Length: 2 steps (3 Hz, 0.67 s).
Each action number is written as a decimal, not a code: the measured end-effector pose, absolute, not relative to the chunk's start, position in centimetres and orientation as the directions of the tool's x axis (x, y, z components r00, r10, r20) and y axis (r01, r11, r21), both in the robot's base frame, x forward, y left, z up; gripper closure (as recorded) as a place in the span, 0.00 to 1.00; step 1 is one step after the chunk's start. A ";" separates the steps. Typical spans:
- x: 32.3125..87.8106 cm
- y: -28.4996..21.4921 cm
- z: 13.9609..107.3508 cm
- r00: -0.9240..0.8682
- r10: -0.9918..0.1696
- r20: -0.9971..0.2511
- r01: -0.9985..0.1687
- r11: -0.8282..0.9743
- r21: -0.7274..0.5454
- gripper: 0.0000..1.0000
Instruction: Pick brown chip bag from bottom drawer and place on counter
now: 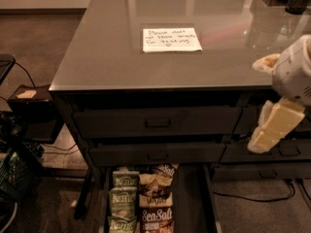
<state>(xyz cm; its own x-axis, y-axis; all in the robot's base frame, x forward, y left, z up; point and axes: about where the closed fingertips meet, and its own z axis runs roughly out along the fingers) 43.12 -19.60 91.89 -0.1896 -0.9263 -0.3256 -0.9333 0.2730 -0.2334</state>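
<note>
Nothing is done yet; the brown chip bag [156, 216] lies in the open bottom drawer [192, 198] beside the green bags [122, 200]; the gripper [257, 106] hangs right of the table [107, 57], jaws released and empty; reaching, grasping, lifting and placing all remain.

brown chip bag [156, 216]: white "Sea Salt" | green bags [122, 200]: "Kettle" | note [171, 39] on counter [102, 52]: handwritten, opens "Please", rest unclear | gripper [257, 106]: right, at counter's front edge
</note>
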 end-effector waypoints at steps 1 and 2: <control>42.7 -17.2 86.8 -0.171 -0.909 -0.381 -0.942 0.264 -0.208 0.00; 42.2 -15.0 80.2 -0.162 -0.894 -0.417 -0.951 0.254 -0.174 0.00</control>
<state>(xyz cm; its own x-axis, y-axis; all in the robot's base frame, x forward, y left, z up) 42.24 -14.98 80.16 -0.1621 -0.8943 -0.4170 -0.9514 0.2538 -0.1745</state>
